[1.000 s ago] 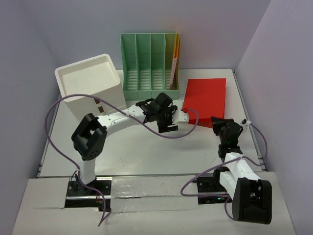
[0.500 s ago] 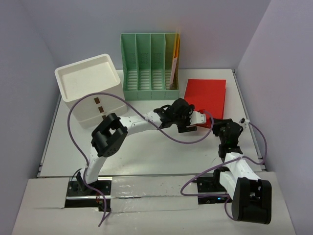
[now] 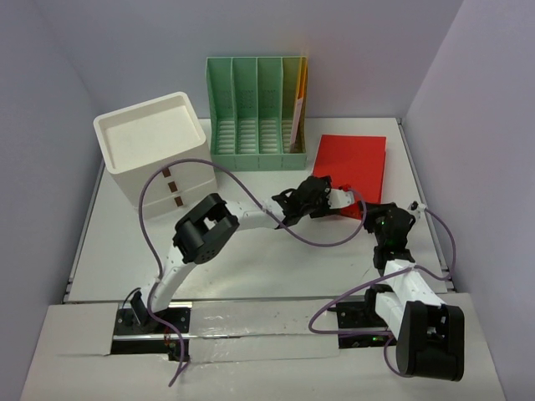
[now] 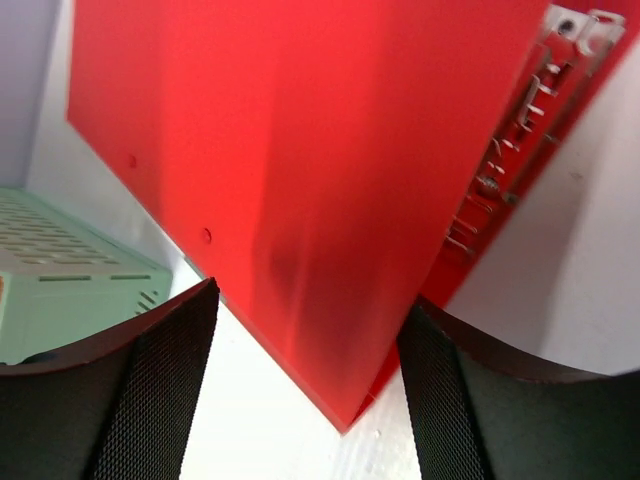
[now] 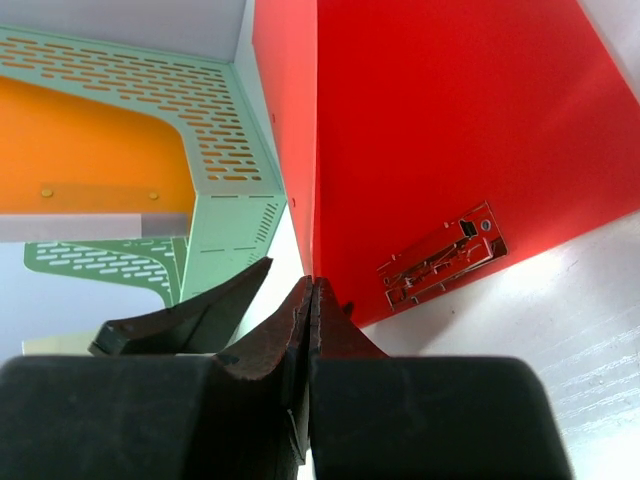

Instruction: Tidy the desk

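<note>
- The desk [image 3: 251,259] fills the space between the grey walls, and both of my arms are bolted at its near edge
- At the far left corner stands a white three-drawer box [image 3: 155,154], its top a shallow tray, with brown pulls showing on the drawer fronts
- Against the far edge, just right of the box, stands a green slotted file holder [image 3: 255,113]; an orange folder [image 3: 299,104] is upright in its rightmost slot
- My left gripper [image 3: 341,203] reaches across to the right half of the desk with its jaws wide apart; in my left wrist view the near corner of the red cover lies between the two black fingers [image 4: 150,390], and I cannot tell whether either one touches it
- The red clip folder [image 3: 355,167] lies tilted, its near side raised, near the far right corner, just right of the file holder, with its metal clip [image 5: 440,260] showing at the near edge
- My right gripper [image 3: 383,215] sits low near the right edge, at the folder's near side, with its jaws pressed together on the folder's edge
</note>
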